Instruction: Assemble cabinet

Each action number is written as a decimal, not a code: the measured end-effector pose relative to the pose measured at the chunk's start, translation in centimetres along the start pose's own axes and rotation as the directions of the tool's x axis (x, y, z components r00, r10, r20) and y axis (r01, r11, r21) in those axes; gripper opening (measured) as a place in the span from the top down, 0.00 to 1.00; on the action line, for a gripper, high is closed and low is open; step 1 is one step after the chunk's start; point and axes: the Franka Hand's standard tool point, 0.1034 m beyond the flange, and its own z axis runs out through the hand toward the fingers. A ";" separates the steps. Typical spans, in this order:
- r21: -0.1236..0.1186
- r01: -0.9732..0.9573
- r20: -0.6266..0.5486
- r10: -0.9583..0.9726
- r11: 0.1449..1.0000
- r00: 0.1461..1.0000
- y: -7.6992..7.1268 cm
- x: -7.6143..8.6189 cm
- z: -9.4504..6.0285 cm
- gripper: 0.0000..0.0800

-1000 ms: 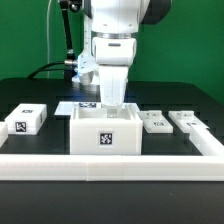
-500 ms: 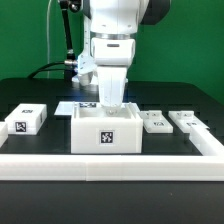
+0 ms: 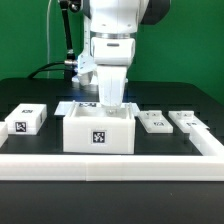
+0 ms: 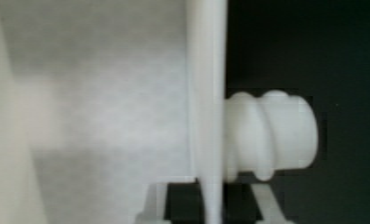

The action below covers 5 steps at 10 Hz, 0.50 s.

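The cabinet (image 3: 98,138), a white open-topped box with a square tag on its front, stands at the table's middle. My gripper (image 3: 112,104) comes down from above and reaches into the box at its rear wall, so its fingertips are hidden in the exterior view. In the wrist view my gripper (image 4: 214,205) is shut on a thin white wall of the cabinet (image 4: 207,90), one finger on each side. A ribbed white stub (image 4: 280,135) sticks out of that wall on the dark side.
A small white tagged block (image 3: 27,119) lies at the exterior view's left. Two small white tagged parts (image 3: 154,121) (image 3: 186,120) lie at the right. The marker board (image 3: 72,106) lies behind the cabinet. A white rail (image 3: 110,164) borders the front and right.
The cabinet has slid toward the exterior view's left, with my gripper still on its wall.
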 end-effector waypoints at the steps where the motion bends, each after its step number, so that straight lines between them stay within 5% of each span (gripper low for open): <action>1: -0.001 0.008 -0.001 -0.008 1.000 1.000 0.1 0.0 0.1 0.95; 5: -0.034 0.043 -0.011 -0.044 0.998 0.999 2.8 1.2 -0.3 0.95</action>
